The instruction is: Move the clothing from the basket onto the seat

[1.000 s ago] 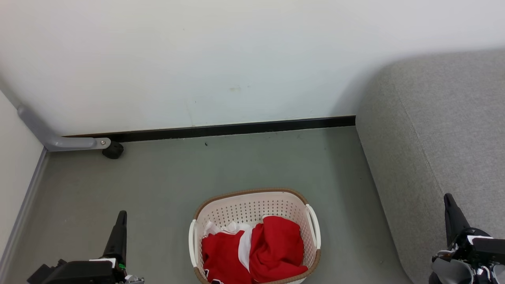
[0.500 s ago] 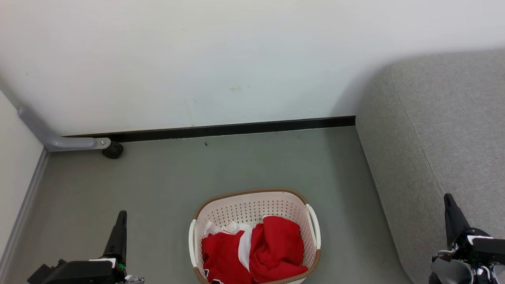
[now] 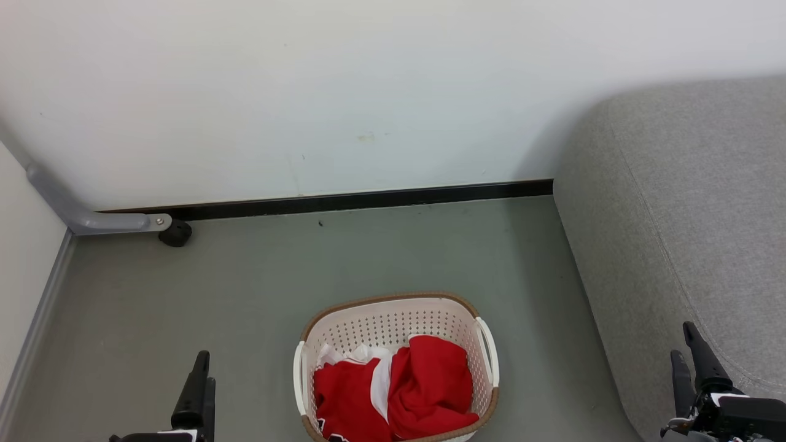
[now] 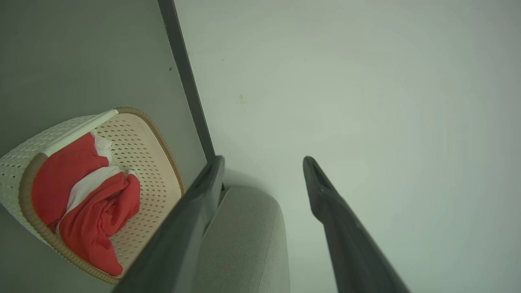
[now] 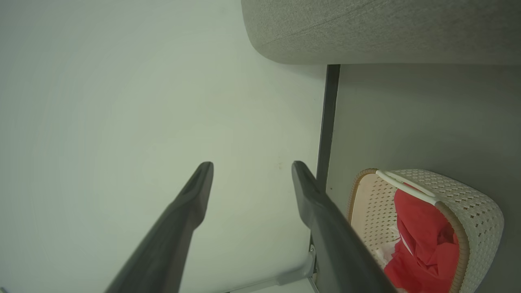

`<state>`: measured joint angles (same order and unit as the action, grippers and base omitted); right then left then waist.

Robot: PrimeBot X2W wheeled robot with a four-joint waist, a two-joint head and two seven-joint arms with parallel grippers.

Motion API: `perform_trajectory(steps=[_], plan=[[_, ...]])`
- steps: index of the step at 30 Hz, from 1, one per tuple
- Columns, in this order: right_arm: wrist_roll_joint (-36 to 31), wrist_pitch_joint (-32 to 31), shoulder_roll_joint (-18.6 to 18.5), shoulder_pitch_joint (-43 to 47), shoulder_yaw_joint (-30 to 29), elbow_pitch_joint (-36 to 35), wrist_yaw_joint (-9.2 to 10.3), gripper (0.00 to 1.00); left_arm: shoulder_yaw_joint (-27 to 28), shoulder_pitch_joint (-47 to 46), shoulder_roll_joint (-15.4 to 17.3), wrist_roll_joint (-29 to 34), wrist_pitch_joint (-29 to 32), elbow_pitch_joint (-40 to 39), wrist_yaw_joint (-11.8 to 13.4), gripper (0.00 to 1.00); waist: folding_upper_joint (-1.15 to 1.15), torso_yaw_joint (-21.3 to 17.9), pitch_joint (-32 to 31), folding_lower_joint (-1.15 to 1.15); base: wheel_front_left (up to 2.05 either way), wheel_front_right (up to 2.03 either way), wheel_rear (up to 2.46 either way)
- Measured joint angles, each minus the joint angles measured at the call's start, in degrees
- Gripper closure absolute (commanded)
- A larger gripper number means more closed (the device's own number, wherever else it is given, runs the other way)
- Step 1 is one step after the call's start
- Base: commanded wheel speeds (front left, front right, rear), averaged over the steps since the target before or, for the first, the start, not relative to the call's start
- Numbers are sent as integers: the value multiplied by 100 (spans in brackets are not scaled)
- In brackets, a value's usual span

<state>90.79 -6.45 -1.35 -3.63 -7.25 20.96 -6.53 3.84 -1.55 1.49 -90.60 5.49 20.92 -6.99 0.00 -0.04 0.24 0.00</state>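
The clothing (image 3: 393, 393) lies crumpled in the basket (image 3: 387, 322), its white stripe running toward the wall (image 3: 307, 92). The basket stands upright on the floor (image 3: 245, 288), handles left and right, away from the wall edge and near the seat (image 3: 694, 215). The left gripper (image 3: 202, 393) and right gripper (image 3: 681, 342) have their fingers apart, holding nothing.

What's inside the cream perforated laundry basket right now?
Bunched bright red fabric garments with white panels fill the near half of the basket; its far inner wall is bare. The bottom beneath them is covered.
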Motion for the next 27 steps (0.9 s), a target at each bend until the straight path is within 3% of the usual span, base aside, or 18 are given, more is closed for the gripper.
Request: perform_trajectory(steps=[16,27], plan=[[-467,153,-169,-254,308,42,0,0,-309,-294,23,325,-332,176,0,0,0,-12,31,0,0,0,0],[-1098,309,-445,-460,826,137,-2,0,-672,-504,112,958,-567,392,-1,0,0,-13,47,0,0,0,0]])
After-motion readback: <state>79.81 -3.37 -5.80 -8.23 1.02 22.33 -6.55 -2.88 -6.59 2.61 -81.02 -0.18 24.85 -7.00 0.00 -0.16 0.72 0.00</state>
